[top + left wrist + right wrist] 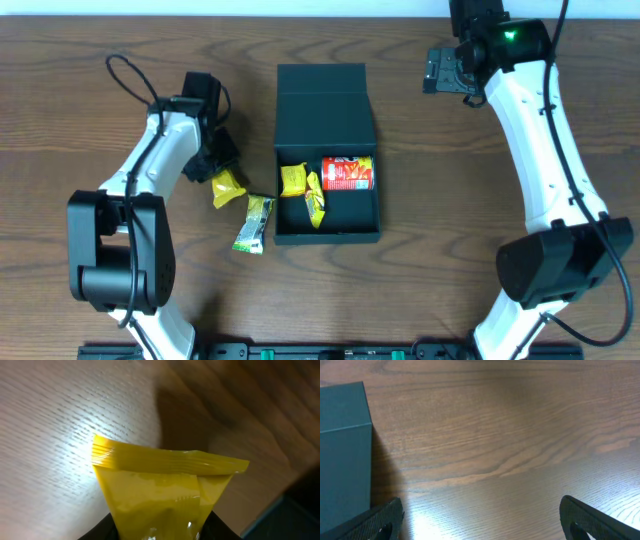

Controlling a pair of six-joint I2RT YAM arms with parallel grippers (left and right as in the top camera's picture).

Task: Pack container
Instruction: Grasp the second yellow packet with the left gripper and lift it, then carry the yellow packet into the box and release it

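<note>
The container [327, 110], a dark teal box, lies open at mid-table with its lid flap folded back. Inside it are a red chip can [347, 173] and two yellow packets [294, 179]. My left gripper [215, 170] is just left of the box, shut on a yellow snack packet [227, 187]. In the left wrist view that packet [160, 490] fills the gap between the dark fingers of the gripper [160, 532]. My right gripper [440, 72] hovers open beyond the box's far right corner. In the right wrist view that gripper [482, 520] holds nothing, and the container [342, 445] sits at the left.
A green and white packet [254, 223] lies on the wood table by the box's front left corner. A corner of the teal box [295, 520] shows at the lower right of the left wrist view. Both arm bases stand at the front edge.
</note>
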